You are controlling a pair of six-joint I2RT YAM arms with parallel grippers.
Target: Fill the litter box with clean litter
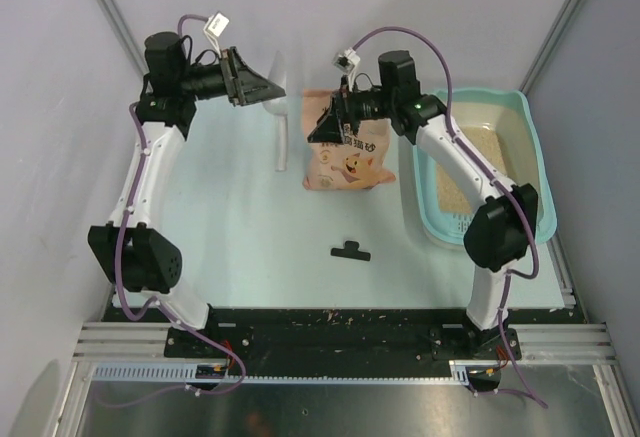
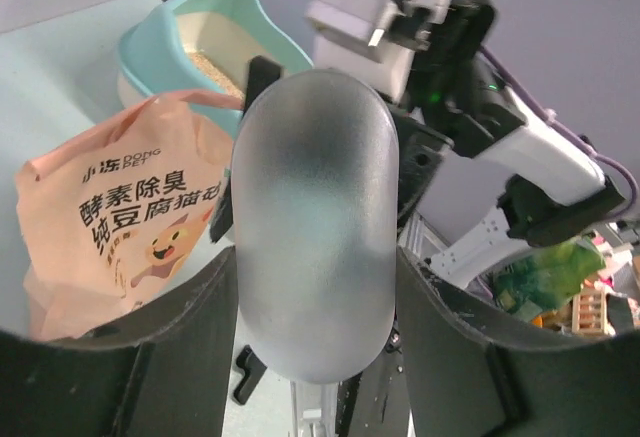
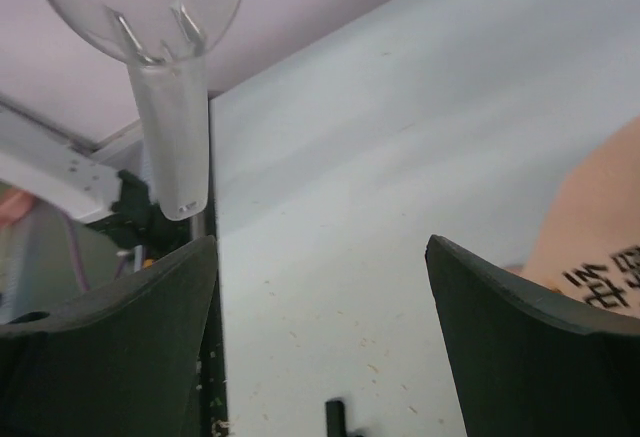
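From above, the large teal rectangular plastic litter box (image 1: 531,127) sits at the right edge of the pale blue table (image 1: 230,207), its long side close to the frame rail. The fine beige clean litter (image 1: 495,142) lies inside, and the perforated ledge is at the near short end. The right arm crosses over its left rim. The peach-pink cartoon-cat bag (image 1: 352,162) stands just left of the box. The right gripper (image 1: 325,129) is at the bag's upper left corner. The left gripper (image 1: 270,87) clasps a clear plastic scoop (image 1: 282,142), well apart from the box. A small black T-shaped piece (image 1: 350,250) lies on bare tabletop nearer the bases.

The left wrist camera shows the scoop's frosted bowl (image 2: 315,227) wedged between both fingers (image 2: 180,337), with the bag (image 2: 120,197) and litter box (image 2: 165,37) beyond.

The right wrist camera shows the right gripper (image 3: 320,247) spread wide over bare table, with the bag's edge (image 3: 600,247) outside one finger.
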